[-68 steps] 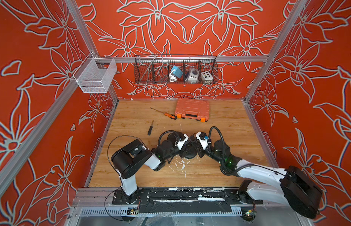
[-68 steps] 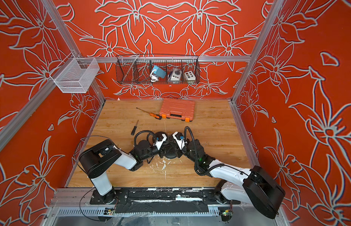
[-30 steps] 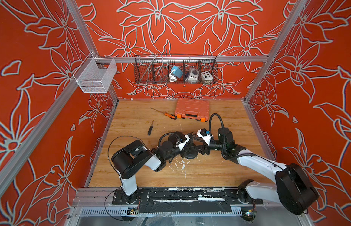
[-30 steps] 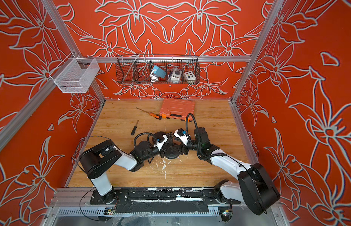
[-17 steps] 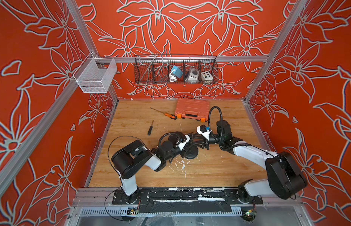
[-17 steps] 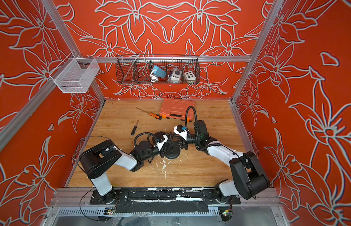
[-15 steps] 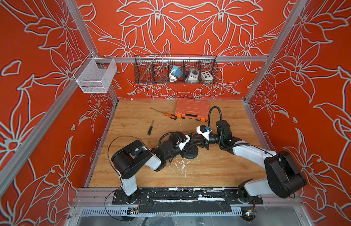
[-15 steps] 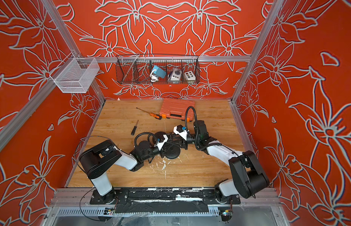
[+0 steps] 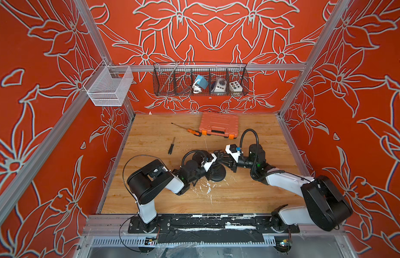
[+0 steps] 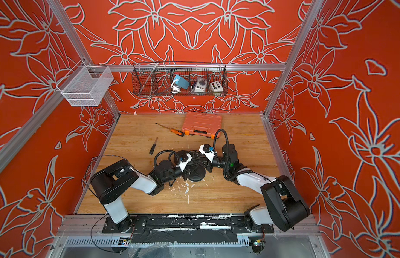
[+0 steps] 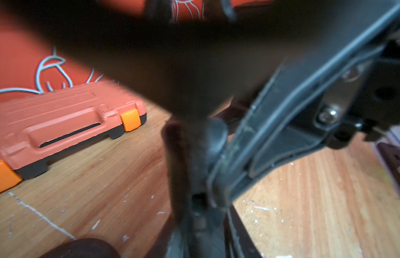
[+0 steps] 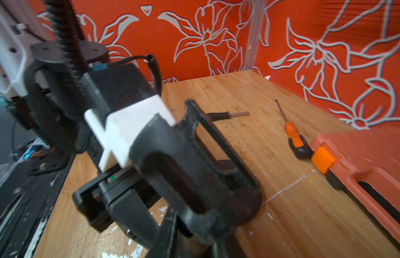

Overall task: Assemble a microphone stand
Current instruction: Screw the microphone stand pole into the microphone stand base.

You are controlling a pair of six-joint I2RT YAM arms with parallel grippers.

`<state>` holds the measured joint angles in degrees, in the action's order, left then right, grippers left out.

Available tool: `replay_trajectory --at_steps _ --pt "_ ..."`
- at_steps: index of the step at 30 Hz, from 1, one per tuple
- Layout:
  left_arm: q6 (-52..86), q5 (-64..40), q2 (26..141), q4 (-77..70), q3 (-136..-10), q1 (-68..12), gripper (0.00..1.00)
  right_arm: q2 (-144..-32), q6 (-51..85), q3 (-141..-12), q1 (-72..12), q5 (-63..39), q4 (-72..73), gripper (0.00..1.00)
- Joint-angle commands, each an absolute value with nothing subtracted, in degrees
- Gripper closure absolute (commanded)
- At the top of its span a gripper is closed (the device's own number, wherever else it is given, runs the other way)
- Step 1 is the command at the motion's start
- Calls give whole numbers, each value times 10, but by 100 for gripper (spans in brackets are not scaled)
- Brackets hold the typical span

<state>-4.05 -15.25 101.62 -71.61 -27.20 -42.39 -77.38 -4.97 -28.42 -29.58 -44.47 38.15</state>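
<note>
The microphone stand's round black base (image 9: 218, 176) (image 10: 196, 176) lies on the wooden table, near its middle. Both arms meet just over it. My left gripper (image 9: 213, 164) reaches in from the left, and its black fingers (image 12: 190, 156) arch above the base (image 12: 248, 201) in the right wrist view. In the left wrist view a dark, blurred finger of my right gripper runs down in front of the left gripper (image 11: 199, 232); how wide its jaws stand is unclear. My right gripper (image 9: 219, 157) (image 12: 194, 241) comes from the right with jaws drawn close together. One of its grey fingers (image 11: 272, 125) crosses the left wrist view.
An orange tool case (image 9: 219, 126) sits at the back of the table with an orange-handled screwdriver (image 9: 191, 131) beside it. A small black screwdriver (image 9: 171, 146) lies left of the arms. A black wire basket (image 9: 200, 79) and a white mesh basket (image 9: 107, 87) hang on the walls.
My right arm turned its gripper almost on the spot and its jaws closed in. The left arm stayed over the base while its jaws drew closer together.
</note>
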Motion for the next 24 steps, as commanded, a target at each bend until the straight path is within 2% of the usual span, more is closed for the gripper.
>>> replay_trajectory --at_steps 1,8,13,17,20,24 --pt "-35 -156 1012 -690 -271 -428 65 -764 18 -225 -333 -250 336 100" --pt "-19 -156 1012 -715 -274 -428 66 -690 71 -190 -439 -7 291 100" --pt "-15 -160 1021 -716 -289 -428 68 -702 124 -214 -522 144 216 100" --pt "-14 -156 1027 -719 -298 -428 70 -713 133 -220 -547 172 218 100" --pt "-21 -152 1027 -712 -300 -428 73 -705 124 -219 -548 156 225 100" --pt "-36 -151 1029 -700 -295 -428 85 -680 95 -217 -538 106 236 100"
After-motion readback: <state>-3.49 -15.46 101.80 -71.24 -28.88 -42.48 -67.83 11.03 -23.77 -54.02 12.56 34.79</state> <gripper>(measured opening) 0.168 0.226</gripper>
